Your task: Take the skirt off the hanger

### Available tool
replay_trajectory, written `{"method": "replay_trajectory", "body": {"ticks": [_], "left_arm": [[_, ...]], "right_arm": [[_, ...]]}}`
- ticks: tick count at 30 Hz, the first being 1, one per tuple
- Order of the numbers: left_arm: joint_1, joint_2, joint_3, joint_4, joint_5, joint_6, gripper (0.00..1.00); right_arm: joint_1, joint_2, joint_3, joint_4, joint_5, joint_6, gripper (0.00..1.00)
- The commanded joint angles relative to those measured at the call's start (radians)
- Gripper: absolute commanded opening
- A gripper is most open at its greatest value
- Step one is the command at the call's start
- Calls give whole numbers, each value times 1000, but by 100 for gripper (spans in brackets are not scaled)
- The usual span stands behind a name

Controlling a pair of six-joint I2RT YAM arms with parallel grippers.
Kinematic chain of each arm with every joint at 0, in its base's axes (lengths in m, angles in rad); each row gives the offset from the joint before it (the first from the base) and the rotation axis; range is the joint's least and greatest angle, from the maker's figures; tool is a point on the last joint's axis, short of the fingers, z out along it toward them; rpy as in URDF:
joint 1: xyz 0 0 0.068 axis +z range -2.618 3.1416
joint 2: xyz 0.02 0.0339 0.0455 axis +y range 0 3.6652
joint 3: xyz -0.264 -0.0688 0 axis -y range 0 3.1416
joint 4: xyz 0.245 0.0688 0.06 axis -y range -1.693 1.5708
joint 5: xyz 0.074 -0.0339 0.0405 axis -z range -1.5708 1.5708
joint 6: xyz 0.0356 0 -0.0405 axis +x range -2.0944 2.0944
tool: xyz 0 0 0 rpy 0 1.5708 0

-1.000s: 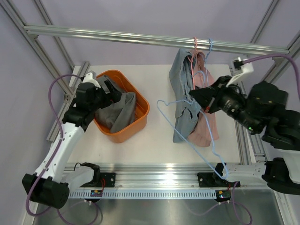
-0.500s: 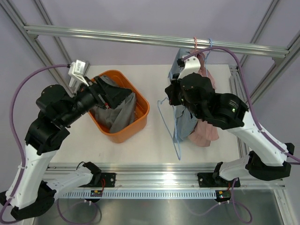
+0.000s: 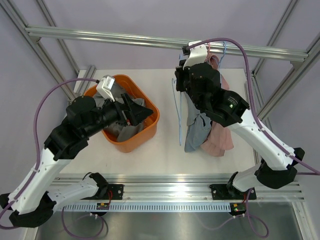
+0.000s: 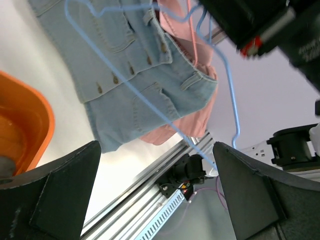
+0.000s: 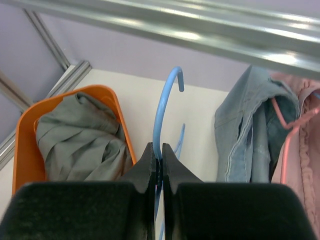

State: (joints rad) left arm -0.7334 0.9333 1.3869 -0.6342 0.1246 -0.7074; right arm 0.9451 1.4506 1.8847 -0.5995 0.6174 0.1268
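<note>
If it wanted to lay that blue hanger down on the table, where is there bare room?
The widest bare strip of table runs between the basket and the hanging denim, and continues along the front edge. The right side is crowded: denim and pink cloth hang over it. The basket holds grey cloth.
</note>
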Motion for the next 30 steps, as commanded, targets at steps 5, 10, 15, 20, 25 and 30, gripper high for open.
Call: {"method": "replay_trajectory", "body": {"ticks": [5,10,15,20,25,30], "left_arm": [[-4,-137,-133,47,-98,42,99],[-4,-159,-209,57,-92,74,99],[-4,-160,-261,116,-57,74,99],[-3,-175,-313,160,-39,63,99],[-4,-174,-325,172,-16,63,99],[-4,-174,-333,174,-13,68,99]], "right_arm": [[-58,31,-19,265,-74,-119,0],[-62,53,19,294,-82,-148,0],[-91,69,65,294,-102,-139,0],[-132,132,136,259,-111,-142,0],[-170,162,183,238,-139,-101,0],[-193,180,180,218,-150,-66,0]]}}
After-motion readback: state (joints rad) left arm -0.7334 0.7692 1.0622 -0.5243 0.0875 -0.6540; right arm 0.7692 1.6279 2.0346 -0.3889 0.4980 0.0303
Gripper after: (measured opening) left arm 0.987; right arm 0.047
